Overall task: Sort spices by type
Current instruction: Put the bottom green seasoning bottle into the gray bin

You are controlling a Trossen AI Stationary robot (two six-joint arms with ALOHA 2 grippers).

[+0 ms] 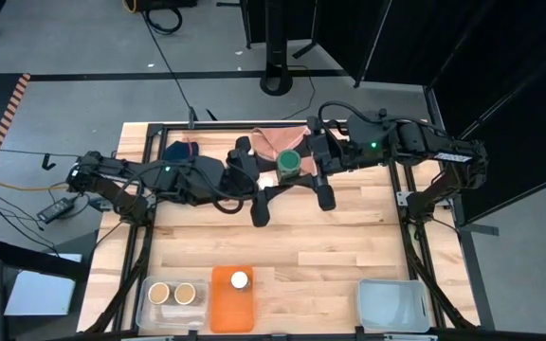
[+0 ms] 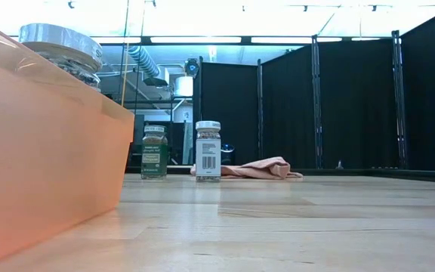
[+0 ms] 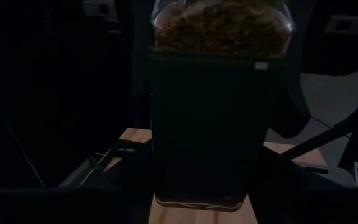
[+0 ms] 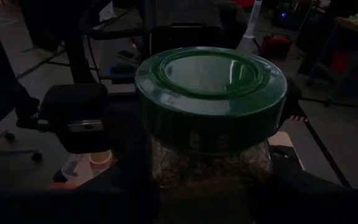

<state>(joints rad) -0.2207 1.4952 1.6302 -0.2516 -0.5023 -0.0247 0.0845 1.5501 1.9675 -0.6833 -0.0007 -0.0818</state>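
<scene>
Both end effectors crowd the back of the tabletop [image 1: 330, 246]: right end effector [image 4: 204, 205] clamped on green-lidded spice jar [image 1: 289, 163], left end effector [image 3: 197, 211] clamped on the same jar [image 3: 219, 93]; arms may collide.

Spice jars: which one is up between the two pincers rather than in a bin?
The green-lidded jar, at the far side beside the pink cloth; the two tan-lidded jars and the white-lidded jar sit in near bins.
</scene>
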